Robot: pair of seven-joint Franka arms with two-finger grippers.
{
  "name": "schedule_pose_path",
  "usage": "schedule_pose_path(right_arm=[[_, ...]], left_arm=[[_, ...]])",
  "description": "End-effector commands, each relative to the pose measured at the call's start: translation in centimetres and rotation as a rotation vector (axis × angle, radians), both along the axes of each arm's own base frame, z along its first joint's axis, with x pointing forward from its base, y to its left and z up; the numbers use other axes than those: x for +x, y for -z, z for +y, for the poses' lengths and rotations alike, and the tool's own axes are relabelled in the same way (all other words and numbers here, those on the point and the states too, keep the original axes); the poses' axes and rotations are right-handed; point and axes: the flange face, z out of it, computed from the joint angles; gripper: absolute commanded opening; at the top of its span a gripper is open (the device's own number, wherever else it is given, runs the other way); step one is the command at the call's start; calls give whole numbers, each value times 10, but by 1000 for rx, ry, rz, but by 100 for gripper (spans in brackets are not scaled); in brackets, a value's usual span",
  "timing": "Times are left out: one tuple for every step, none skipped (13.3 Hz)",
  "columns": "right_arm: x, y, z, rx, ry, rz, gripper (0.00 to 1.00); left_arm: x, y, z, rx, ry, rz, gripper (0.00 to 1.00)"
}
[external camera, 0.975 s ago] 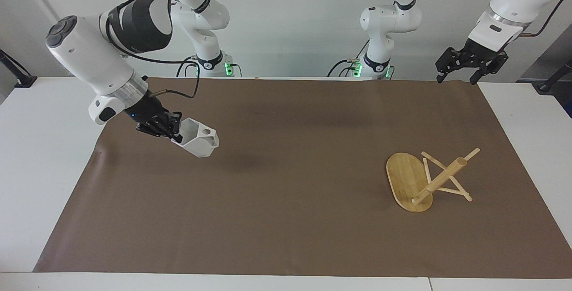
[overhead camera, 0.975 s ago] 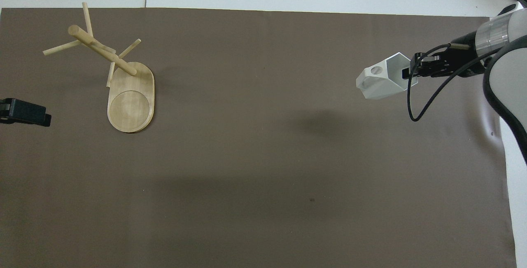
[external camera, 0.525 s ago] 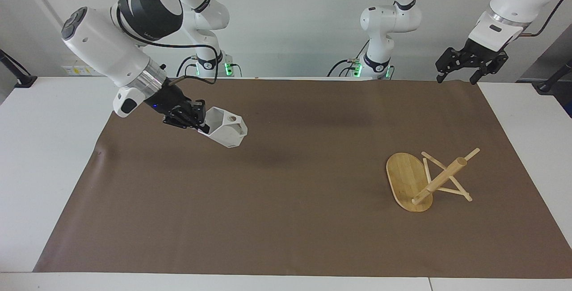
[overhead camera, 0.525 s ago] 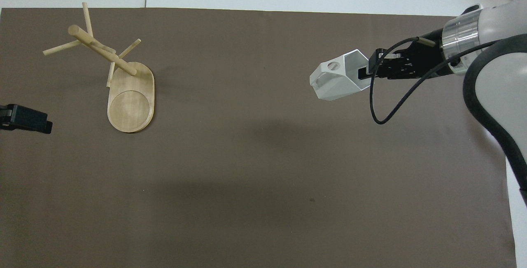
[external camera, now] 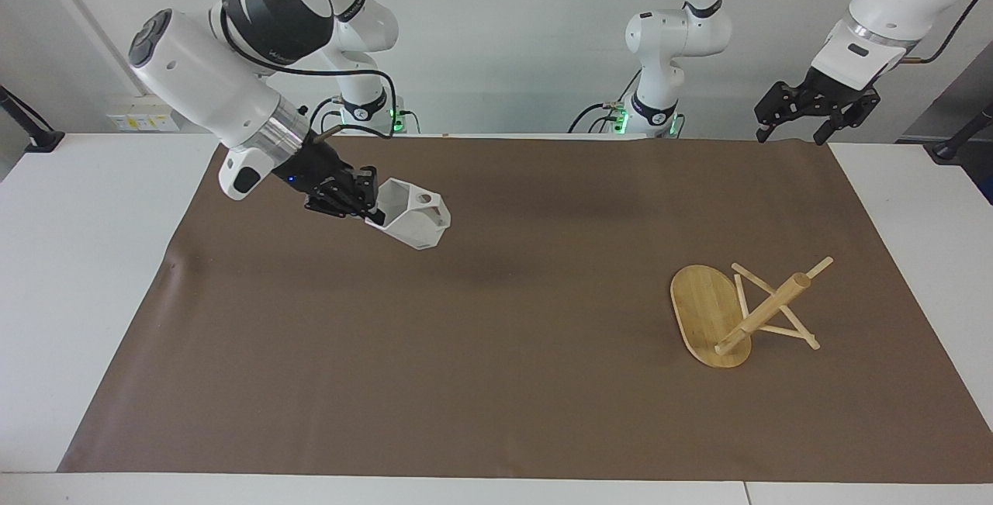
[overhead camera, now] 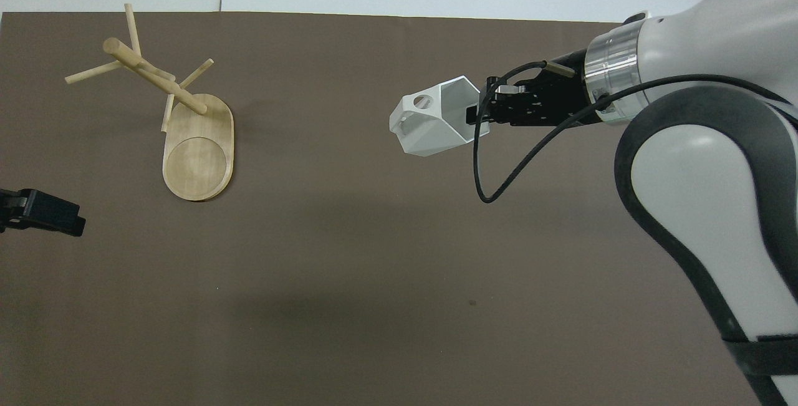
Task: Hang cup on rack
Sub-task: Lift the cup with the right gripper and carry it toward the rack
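1. Right claw [external camera: 371, 206] grips the cup [external camera: 411, 213] by its rim wall, one finger inside the mouth and one outside, and holds it in the air over the brown mat [external camera: 496, 381] that covers the tabletop [external camera: 70, 272].
2. Held this way, the cup lies tilted on its side, its open mouth turned toward the claw and its blocky handle uppermost, so the round hole in the handle faces up; the overhead view shows the same hole on the end of the cup [overhead camera: 436, 118] away from the right claw [overhead camera: 479, 113].
3. Measured from the rack [external camera: 741, 311], the cup is well apart, toward the right arm's end of the tabletop, with a wide bare stretch of mat between the two.
4. On the mat toward the left arm's end of the tabletop, the rack stands upright: its oval base is flat on the mat, and its thick post rises from the base, with the thin pegs crossing the post.
5. In the overhead view the rack [overhead camera: 181, 119] shows the top side of its base, with a round recess in it, and nothing hangs on any peg.
6. Left claw [external camera: 816, 113] waits in the air over the mat's corner at the robots' edge of the tabletop, nearer to the robots than the rack and clear of it; its fingers are spread apart and hold nothing.
7. Only the dark tip of the left claw [overhead camera: 43, 211] shows in the overhead view, beside the rack's base and apart from it.
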Motion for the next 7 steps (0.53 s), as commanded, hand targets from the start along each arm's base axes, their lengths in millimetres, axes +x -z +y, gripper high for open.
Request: schedule_pose_path(right_arm=[[-8,-10,28,62,36,4,0],[-13,-12,42,71,21,5,0],[-18,-13,53,90,13,20,0],[-22,-14,61,111,9,32,0],[-28,-17,72,133,-4,43,0],[-33,-18,82,154,-16,54,0],[-37,-21,91,173,-20,53,0]], left_arm=[[-13,3,-18,19,-138,20,100],[-14,4,-24,41,-237,24,100],[-19,4,-43,77,-376,22,100],[-21,11,-55,54,-570,50,100],[-30,19,-61,-5,-732,93,100],[-35,31,-62,-40,-870,134,100],[-43,39,-63,-67,-950,175,100]])
